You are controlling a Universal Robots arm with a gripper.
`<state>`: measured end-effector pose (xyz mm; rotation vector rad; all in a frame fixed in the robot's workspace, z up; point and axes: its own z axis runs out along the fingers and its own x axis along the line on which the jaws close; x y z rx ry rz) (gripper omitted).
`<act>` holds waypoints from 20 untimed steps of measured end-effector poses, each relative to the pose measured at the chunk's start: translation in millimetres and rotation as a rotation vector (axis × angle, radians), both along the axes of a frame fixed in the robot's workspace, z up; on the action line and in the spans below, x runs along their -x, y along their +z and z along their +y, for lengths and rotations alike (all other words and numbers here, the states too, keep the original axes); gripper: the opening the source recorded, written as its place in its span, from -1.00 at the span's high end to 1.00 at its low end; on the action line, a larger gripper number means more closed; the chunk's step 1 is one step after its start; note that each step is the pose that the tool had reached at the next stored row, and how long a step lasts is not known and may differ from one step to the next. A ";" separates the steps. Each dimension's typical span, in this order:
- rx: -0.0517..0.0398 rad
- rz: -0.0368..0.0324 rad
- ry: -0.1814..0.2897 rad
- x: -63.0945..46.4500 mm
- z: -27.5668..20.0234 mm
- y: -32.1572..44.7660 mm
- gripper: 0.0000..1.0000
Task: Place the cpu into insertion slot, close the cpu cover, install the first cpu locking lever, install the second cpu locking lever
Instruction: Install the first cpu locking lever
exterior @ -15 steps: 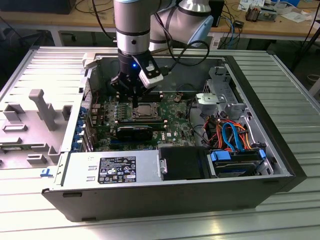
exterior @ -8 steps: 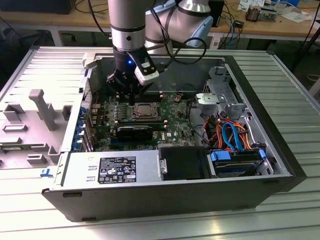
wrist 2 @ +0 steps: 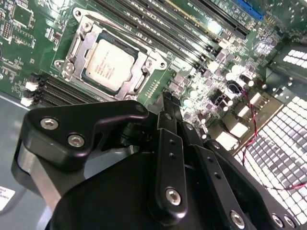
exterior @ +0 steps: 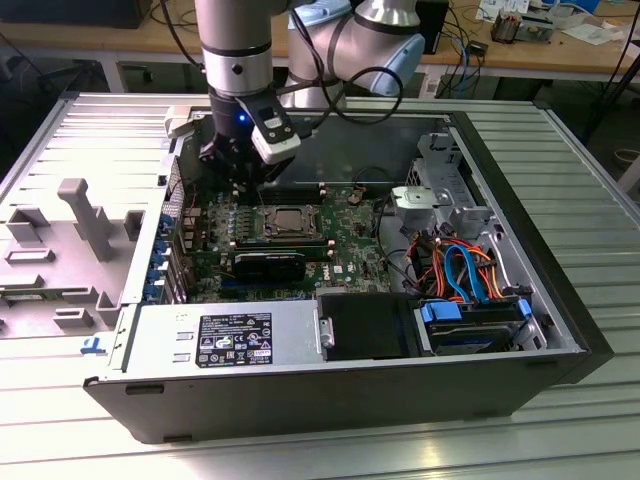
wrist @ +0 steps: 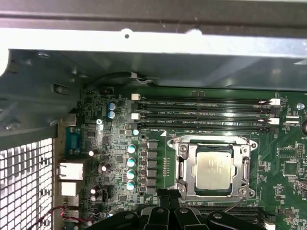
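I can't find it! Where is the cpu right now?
The cpu sits in the insertion slot on the green board, framed by the cpu cover, beside the long black memory slots.

Green board, silver chip, black gripper

The board [exterior: 215, 235] is dark green, speckled with small silver parts and pale teal capacitor tops [wrist: 131, 161]. The chip [wrist: 214, 168] has a dull silver-grey top with faint darker print; the cover [wrist: 183, 165] framing it is brighter silver. At the chip's 12 o'clock in the first wrist view, memory slots [wrist: 201, 115] run black with white end clips. The gripper [wrist 2: 168, 108] is matte black with silver screw heads. The case [exterior: 330, 395] is charcoal; orange, blue and black cables [exterior: 465, 265] cluster inside it.
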<state>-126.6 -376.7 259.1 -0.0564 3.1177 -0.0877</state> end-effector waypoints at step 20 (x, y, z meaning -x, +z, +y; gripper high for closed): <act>-0.0001 -0.0053 0.001 14.3 33.5 6.1 0.79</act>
